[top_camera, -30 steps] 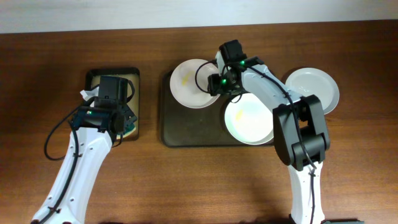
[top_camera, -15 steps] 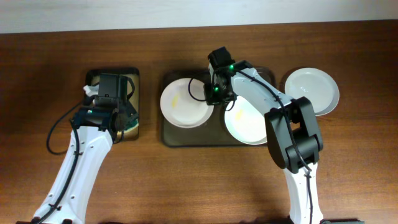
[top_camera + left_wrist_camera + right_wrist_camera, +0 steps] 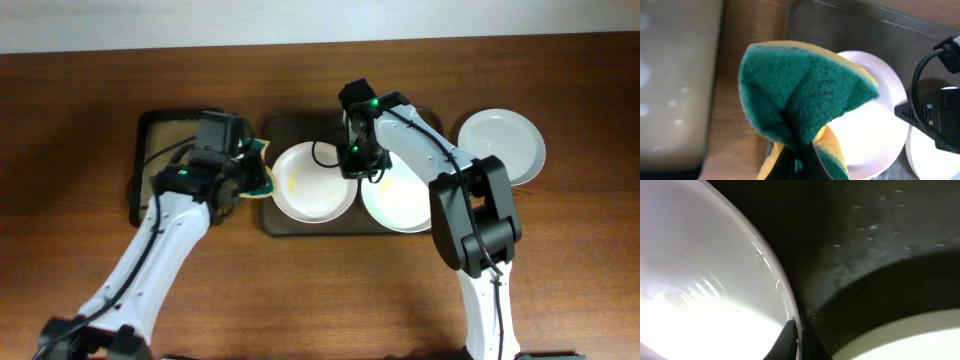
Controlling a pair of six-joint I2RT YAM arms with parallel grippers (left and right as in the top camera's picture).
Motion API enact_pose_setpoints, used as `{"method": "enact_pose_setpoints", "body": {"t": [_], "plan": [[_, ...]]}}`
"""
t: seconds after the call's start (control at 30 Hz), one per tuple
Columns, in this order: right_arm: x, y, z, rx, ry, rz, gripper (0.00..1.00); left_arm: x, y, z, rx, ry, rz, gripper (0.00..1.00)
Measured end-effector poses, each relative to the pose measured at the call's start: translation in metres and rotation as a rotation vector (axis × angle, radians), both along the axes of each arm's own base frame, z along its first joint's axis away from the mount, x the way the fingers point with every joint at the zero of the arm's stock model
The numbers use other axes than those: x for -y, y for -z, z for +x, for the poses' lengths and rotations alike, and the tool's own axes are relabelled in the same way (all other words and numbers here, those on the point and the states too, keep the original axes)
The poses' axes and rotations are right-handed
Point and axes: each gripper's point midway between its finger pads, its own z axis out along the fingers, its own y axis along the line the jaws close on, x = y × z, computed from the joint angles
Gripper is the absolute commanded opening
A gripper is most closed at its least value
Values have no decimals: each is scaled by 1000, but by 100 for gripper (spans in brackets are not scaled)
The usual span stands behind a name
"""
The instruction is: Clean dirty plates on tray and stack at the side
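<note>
Smeared plate (image 3: pixel 312 190): flat on the left half of the tray (image 3: pixel 300 128), with a yellowish streak (image 3: pixel 295 181) on the side nearer your left pincer. Its right rim sits at the tips of your right pincer (image 3: pixel 799 338). In the wrist view the jaws look almost closed with the rim nipped between them, but that view is dark and tight, so log the grip as probable, not confirmed. Second plate (image 3: pixel 402 200): also on the tray, just past the right pincer on its other side, with a strip of bare tray between the two plates. Third plate (image 3: pixel 505 145): on the table off the tray, well to the right of that pincer. Left pincer (image 3: pixel 799 164): clamped on a folded sponge (image 3: pixel 800 100), green scouring face outward and yellow backing at the fold. The sponge hangs over the smeared plate's left rim, just short of the streak. Basin (image 3: pixel 165 135): behind that pincer, on its left. Judgement: the step in hand is scrubbing this plate while the right pincer steadies it. To do it well, make the right grip firm and low so the plate cannot skate or tip under side load. Bring the green face down flat onto the streak and press lightly. Stroke toward the held rim, not away from it, so the push runs into the grip. End each stroke short of the right fingertips. Risk: heavy pressure near the free rim could lever the plate up.
</note>
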Motion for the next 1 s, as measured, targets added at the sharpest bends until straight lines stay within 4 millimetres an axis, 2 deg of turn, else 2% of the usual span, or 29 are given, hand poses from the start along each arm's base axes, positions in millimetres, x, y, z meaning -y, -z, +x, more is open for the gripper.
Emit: {"method": "enact_pose_setpoints", "body": {"t": [0.23,0.3,0.37,0.43,0.5,0.6,0.77,0.9,1.0], "plan": [[6,0,1,9,-8,-36,4,55,32,32,44,92,-79,0],[6,0,2,11,-9,-36,4,71,52,39,24,85,-127,0],[6,-1,3,18,-8,-34,4,95,66,47,22,110,-220,0],[5,-1,4,21,-8,-33,4,107,75,47,-1,111,-265,0],[5,-1,4,21,-8,-33,4,113,94,40,-62,100,-288,0],[5,-1,4,22,-8,-33,4,106,107,33,-115,64,-260,0],[2,-1,4,22,-11,-20,4,69,120,24,-159,-44,-45,0],[-2,-1,4,23,-15,-5,4,33,113,25,-203,-93,80,0],[-7,-2,3,24,-23,7,4,20,99,30,-191,-106,144,0]]}}
